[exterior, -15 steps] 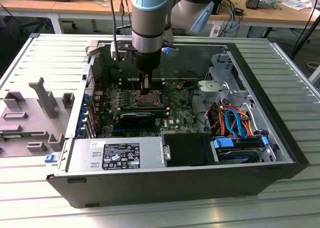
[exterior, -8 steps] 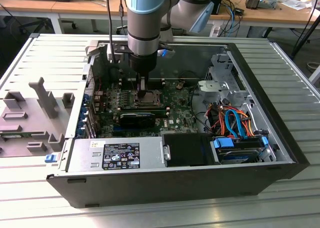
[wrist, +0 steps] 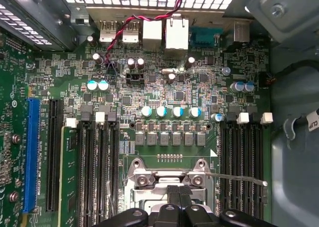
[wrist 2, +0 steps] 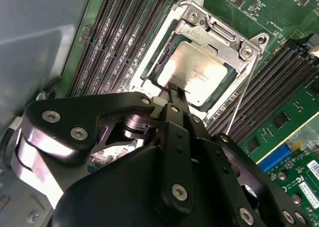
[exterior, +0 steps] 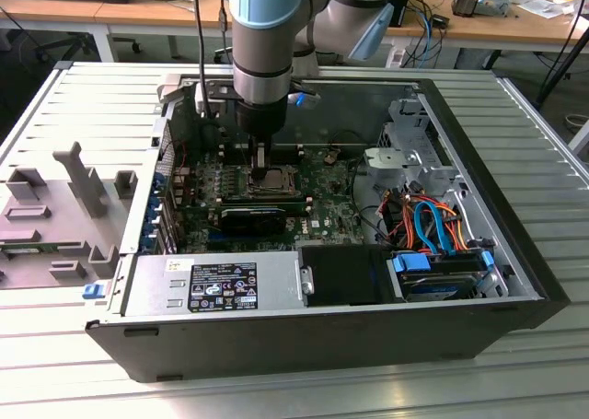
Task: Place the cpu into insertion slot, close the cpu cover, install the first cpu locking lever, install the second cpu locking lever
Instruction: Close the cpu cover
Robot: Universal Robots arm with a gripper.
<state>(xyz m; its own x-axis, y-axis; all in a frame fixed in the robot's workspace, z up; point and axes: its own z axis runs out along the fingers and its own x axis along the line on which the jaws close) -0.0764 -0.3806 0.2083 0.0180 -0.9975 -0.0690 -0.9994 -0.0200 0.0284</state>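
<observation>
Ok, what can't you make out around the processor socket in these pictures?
Second wrist view: the gripper hides one edge of the chip and its cover, so contact is unclear.
First wrist view: the socket is cut off by the picture's edge and the gripper.
Exterior view: the arm blocks part of the socket; the rest is too small to judge.

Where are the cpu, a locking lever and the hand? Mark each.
cpu (wrist 2: 197, 72): second wrist view, middle of its silver top.
locking lever (wrist: 237, 177): first wrist view, middle of its thin rod.
hand (wrist 2: 173, 91): second wrist view, midway between its fingertips.
</observation>
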